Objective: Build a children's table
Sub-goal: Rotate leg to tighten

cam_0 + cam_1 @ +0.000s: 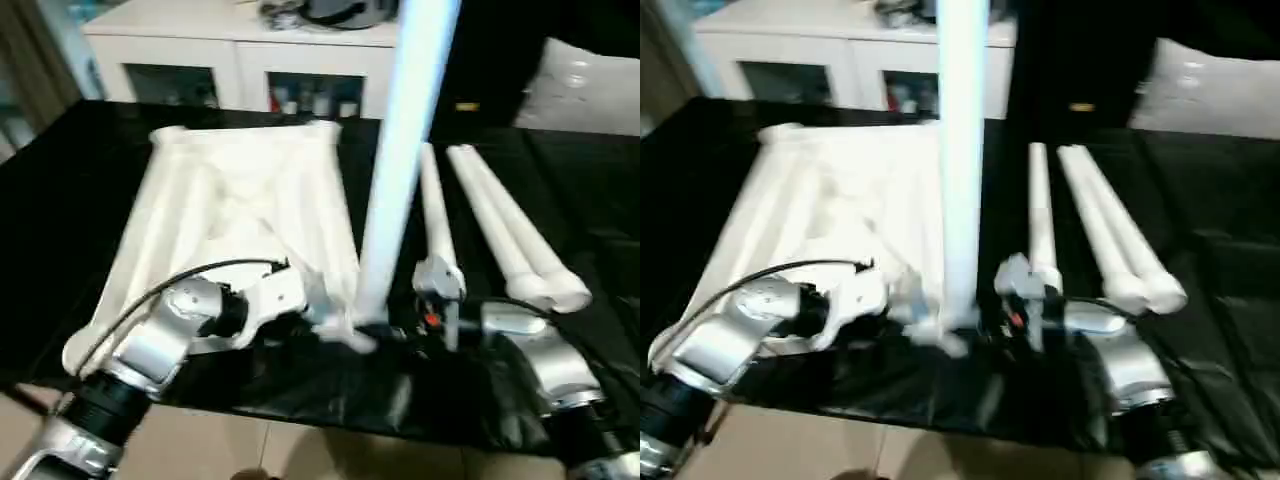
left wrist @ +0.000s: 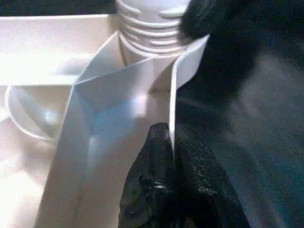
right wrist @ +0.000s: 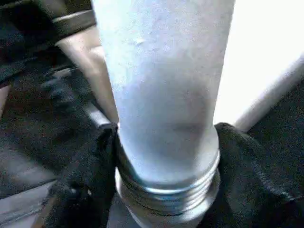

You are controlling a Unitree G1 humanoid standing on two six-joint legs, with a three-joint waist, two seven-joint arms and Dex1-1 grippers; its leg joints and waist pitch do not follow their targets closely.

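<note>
Your table top (image 1: 240, 200) lies ribbed side up on the black surface (image 1: 60, 200). One leg (image 1: 400, 150) stands upright at its near corner, your right pincer (image 3: 166, 156) clamped around it. Your left pincer (image 2: 173, 156) pinches the top's edge wall. Three legs (image 1: 500, 230) lie alongside.
</note>
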